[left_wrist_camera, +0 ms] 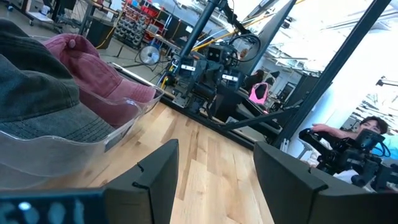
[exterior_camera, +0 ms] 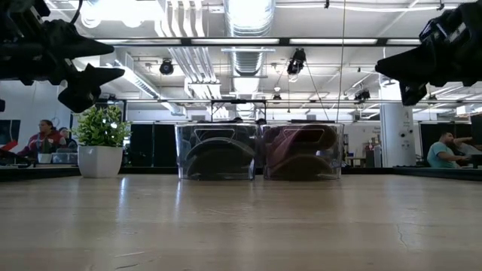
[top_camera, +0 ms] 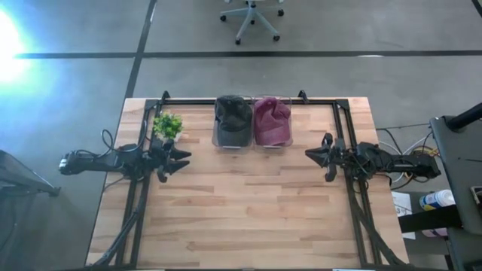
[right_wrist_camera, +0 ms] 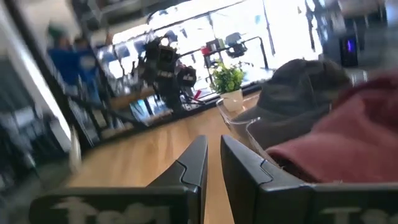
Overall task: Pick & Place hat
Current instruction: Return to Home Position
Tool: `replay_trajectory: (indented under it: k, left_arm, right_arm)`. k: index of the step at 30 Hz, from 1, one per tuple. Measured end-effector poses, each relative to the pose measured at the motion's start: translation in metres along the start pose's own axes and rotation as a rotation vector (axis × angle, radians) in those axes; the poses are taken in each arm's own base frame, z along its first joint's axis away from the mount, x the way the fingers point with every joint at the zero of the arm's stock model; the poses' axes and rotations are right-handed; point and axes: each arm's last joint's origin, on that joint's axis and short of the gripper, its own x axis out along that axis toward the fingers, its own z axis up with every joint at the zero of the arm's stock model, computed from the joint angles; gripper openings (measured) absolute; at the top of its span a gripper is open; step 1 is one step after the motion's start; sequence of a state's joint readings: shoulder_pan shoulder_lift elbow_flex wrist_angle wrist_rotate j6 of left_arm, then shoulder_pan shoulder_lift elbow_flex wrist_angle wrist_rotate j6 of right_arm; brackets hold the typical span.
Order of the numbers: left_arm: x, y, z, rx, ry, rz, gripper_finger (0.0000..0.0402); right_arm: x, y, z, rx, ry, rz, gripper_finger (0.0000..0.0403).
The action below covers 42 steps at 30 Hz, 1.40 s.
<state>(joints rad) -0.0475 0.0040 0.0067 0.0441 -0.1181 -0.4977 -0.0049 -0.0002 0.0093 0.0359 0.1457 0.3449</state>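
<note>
Two clear bins stand side by side at the table's far edge. The left bin (top_camera: pixel 216 139) holds a dark grey hat (top_camera: pixel 233 117), and the right bin (top_camera: pixel 289 139) holds a maroon hat (top_camera: pixel 271 120). Both hats rest inside their bins and rise above the rims. My left gripper (top_camera: pixel 181 158) hovers above the table's left side, half open, pointing toward the right. Its wrist view shows the grey hat (left_wrist_camera: pixel 31 87) and the maroon hat (left_wrist_camera: pixel 87 59) beside its fingers. My right gripper (top_camera: pixel 312 154) hovers at the right side, pointing left, its fingers only a narrow gap apart (right_wrist_camera: pixel 214 140).
A small potted plant (top_camera: pixel 167 124) stands near the far left corner, just beyond my left gripper. The wooden table (top_camera: pixel 248 218) lies bare between and in front of the arms. An office chair (top_camera: pixel 252 19) stands beyond the table, and people sit in the room behind.
</note>
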Motion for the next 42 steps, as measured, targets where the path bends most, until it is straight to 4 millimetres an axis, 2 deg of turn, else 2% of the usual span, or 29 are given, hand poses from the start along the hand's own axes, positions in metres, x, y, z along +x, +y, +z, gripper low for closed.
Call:
replay_trajectory:
  k: [6,11,21,32,42]
  left_arm:
    - [0.0,0.0,0.0,0.0,0.001,0.0,0.0202]
    - [0.0,0.0,0.0,0.0,0.001,0.0,0.0202]
    - [0.0,0.0,0.0,0.0,0.001,0.0,0.0202]
    - [0.0,0.0,0.0,0.0,0.002,0.0,0.0202]
    - [0.0,0.0,0.0,0.0,0.002,0.0,0.0202]
  right_arm:
    - [0.0,0.001,0.002,-0.365,-0.016,0.026,0.0043]
    - [-0.001,0.006,0.004,-0.521,-0.059,0.066,0.0043]
    - [-0.002,0.011,-0.001,-0.488,-0.017,0.146,0.0043]
    - [0.0,0.009,-0.007,-0.299,0.064,0.13,0.0043]
    - [0.001,0.009,-0.007,-0.298,0.07,0.129,0.0043]
